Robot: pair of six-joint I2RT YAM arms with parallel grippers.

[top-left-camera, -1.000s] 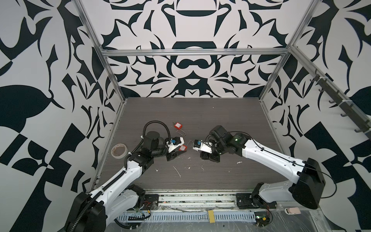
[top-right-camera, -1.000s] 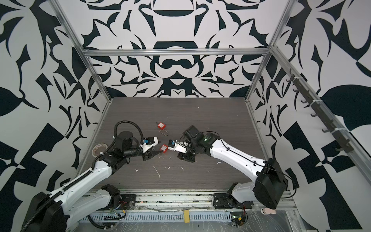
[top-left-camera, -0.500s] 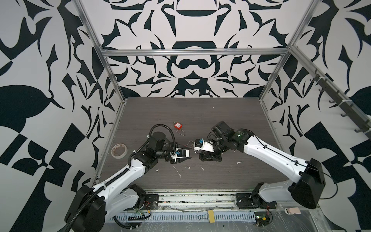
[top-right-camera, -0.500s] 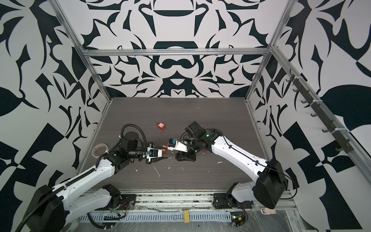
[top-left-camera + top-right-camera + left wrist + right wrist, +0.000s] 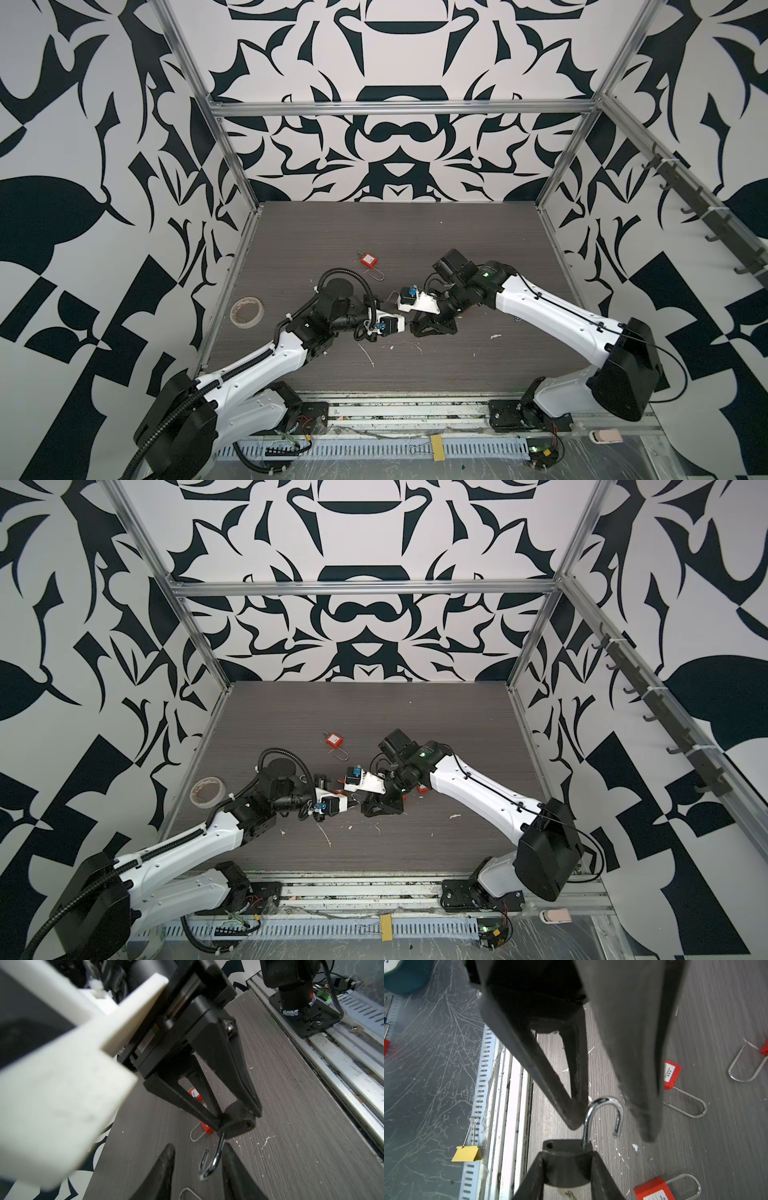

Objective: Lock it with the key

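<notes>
Right gripper (image 5: pixel 568 1154) is clamped on the black metal padlock body (image 5: pixel 566 1169), a finger pressed to each side, holding it over the dark wood-grain table (image 5: pixel 415 232) near the front middle. From the body rises the chrome shackle (image 5: pixel 602 1109), swung open: one leg is seated and the free end is clear of its hole. My left gripper (image 5: pixel 197 1147) meets it head-on with jaws apart, one on each side of the shackle's bend. Through the right wrist camera, one of its fingers (image 5: pixel 571 1113) looks to be touching the seated leg, and the other stands off the free end. Some silvery metal shows under the body; I cannot tell whether that is the key. Red plastic padlocks with long wire shackles (image 5: pixel 671 1074) lie on the table near the grippers, and another lies farther back. A pale tape roll (image 5: pixel 247 311) sits by the left edge. A yellow binder clip (image 5: pixel 467 1153) hangs on the slotted cable duct in front.
</notes>
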